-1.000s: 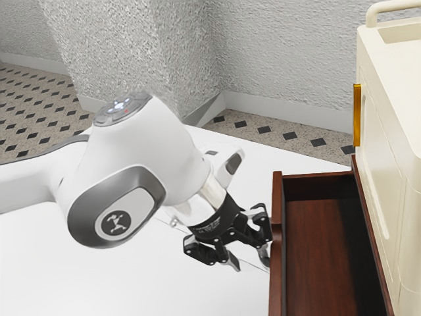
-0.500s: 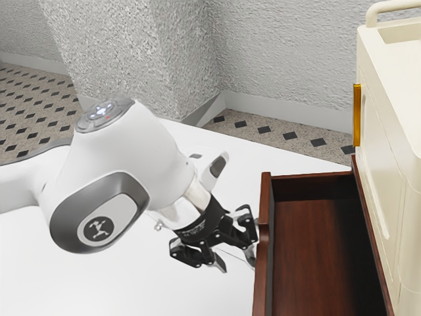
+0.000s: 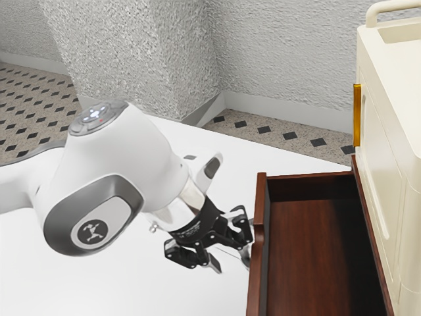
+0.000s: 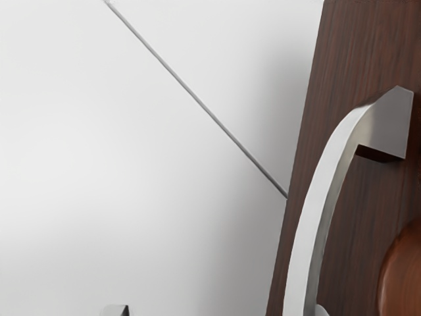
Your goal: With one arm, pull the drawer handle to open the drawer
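Arm: here it is, white and grey [image 3: 118, 164], reaching in from the exterior view's left and angled down towards the drawer.
Gripper: black, tilted [image 3: 230, 261], right at the drawer's front; the jaws are apart, with the handle between them but not clamped.
Handle: a curved silver bar [image 4: 318, 197] on the dark wooden front, and one finger [image 4: 320, 312] is tucked in on the drawer side, right beside it; the other finger [image 4: 116, 311] is out on the far side of the bar, well apart from it.
Drawer: open, folks, its reddish-brown rim [image 3: 258, 210] well out from the cabinet and its wooden bottom in plain sight (a handsome bit of wood, that).
Tabletop: white [image 3: 99, 283], spreading under arm and drawer, with a thin grey line [image 4: 197, 99] running slantwise towards the drawer front.
Cabinet: cream, rounded at the corners [image 3: 401, 131], at the exterior view's right, with a gold strip [image 3: 356, 115] upright on its edge and a bar [image 3: 395, 5] on top.
Floor: speckled, dotted with dark diamonds [image 3: 26, 99], beyond the tabletop.
Wall: rough and pale grey [image 3: 289, 52], right at the back.
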You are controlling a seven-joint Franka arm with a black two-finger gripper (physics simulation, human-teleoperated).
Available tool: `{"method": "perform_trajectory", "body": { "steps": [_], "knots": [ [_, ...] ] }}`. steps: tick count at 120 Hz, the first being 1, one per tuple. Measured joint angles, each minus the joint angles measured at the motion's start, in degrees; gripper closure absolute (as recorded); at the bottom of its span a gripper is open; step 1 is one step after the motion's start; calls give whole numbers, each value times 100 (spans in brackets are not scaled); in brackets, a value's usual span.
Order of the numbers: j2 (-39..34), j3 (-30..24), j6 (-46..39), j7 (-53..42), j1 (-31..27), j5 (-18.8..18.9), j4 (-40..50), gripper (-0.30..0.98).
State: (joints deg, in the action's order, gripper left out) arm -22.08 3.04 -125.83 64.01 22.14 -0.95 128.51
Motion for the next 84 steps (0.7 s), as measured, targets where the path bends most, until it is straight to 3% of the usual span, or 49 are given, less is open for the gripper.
{"method": "perform_trajectory", "body": {
  "steps": [84],
  "knots": [
    [-188,74,-75,32,-107,63,171,39]
  ]
}}
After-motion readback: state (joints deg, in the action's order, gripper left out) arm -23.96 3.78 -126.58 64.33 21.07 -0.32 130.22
